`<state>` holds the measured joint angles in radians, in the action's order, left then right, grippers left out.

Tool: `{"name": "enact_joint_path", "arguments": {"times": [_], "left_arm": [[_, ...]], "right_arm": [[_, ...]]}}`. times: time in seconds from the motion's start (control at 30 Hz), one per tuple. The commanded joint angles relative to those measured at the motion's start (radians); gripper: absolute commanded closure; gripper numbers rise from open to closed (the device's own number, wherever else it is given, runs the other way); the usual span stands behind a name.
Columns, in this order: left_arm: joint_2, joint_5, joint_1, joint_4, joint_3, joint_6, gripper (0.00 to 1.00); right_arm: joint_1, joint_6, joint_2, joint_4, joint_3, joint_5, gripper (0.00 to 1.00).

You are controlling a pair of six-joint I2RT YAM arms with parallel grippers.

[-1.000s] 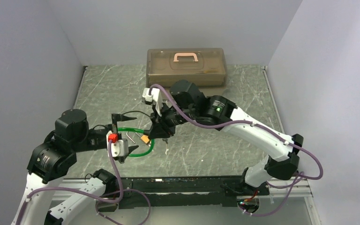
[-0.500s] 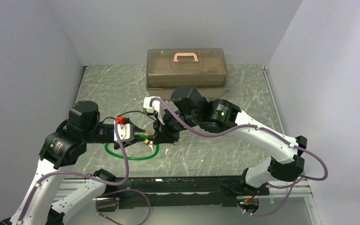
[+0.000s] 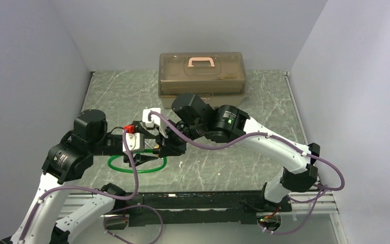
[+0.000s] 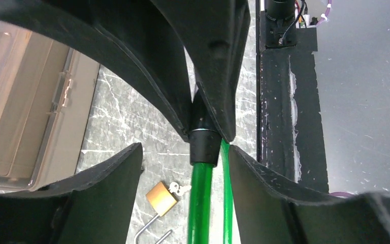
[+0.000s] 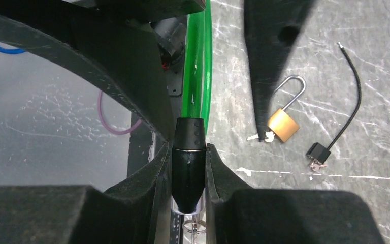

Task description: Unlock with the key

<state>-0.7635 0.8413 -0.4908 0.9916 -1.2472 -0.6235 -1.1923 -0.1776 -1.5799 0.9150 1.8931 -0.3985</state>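
Right gripper (image 5: 188, 152): closed onto the lock barrel (image 5: 188, 178), pads pressed on both sides of it with no slack between.
Left gripper (image 4: 185, 147): stood spread astride the green cable (image 4: 201, 203) just below the barrel; one finger close against the strands, the other clear of them, so not seen to clamp.
Lock's place: held up between the two arms, toward the front-left of the table (image 3: 233, 162); green loop hung in the air from it.
Key (image 5: 258, 137): stuck out of the brass padlock (image 5: 283, 126) lying just beside the held lock; a glint of metal also showed at the barrel's near end, too little to name.
Other things: small black cable lock (image 5: 317, 151) near the padlock; toolbox (image 3: 201, 73) at the back, well apart.
Barrel's handling: judged hard, smooth and round — apt to roll or slip in flat pads under a twist; best taken across the middle, keyway end left free.
Cable's handling: judged light, springy and plastic-coated, likelier to bend and swing than hold a pose; best gripped close to the barrel, where it flexes least.
Key's handling: judged small, thin and easily dropped; best pinched by the flat bow, shaft in line with the keyway.
Risk: judged that a turning force could spin the barrel unless braced by a second grip.
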Motion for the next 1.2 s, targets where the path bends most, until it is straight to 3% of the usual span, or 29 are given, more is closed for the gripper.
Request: {"name": "enact_joint_path", "arguments": {"times": [0.0,0.13,0.23,0.43,0.67,0.9,1.03,1.17], "left_arm": [[0.022,0.008,0.0,-0.037,-0.007,0.043,0.28],[0.04,-0.012,0.0,0.015,-0.004,-0.003,0.19],[0.021,-0.027,0.001,0.087,-0.031,-0.051,0.06],[-0.039,-0.028,0.0,0.172,-0.091,-0.109,0.1],[-0.051,-0.012,0.001,0.18,-0.113,-0.117,0.29],[-0.001,-0.02,0.0,0.18,-0.056,-0.121,0.37],[-0.003,-0.003,0.002,0.149,-0.044,-0.101,0.63],[0.004,0.018,0.007,0.118,-0.015,-0.078,0.65]], "right_arm": [[-0.017,-0.033,0.0,-0.012,0.057,0.018,1.0],[-0.02,-0.028,0.011,-0.028,0.036,0.022,1.0],[-0.019,-0.023,0.016,-0.039,0.015,0.019,1.0],[-0.029,-0.012,0.019,-0.037,0.0,0.029,1.0],[-0.032,-0.018,0.033,-0.029,-0.003,0.052,1.0],[-0.033,-0.011,0.07,-0.068,-0.029,0.062,1.0],[-0.035,-0.002,0.081,-0.092,-0.042,0.044,1.0],[-0.039,0.012,0.09,-0.126,-0.057,0.027,1.0]]}}
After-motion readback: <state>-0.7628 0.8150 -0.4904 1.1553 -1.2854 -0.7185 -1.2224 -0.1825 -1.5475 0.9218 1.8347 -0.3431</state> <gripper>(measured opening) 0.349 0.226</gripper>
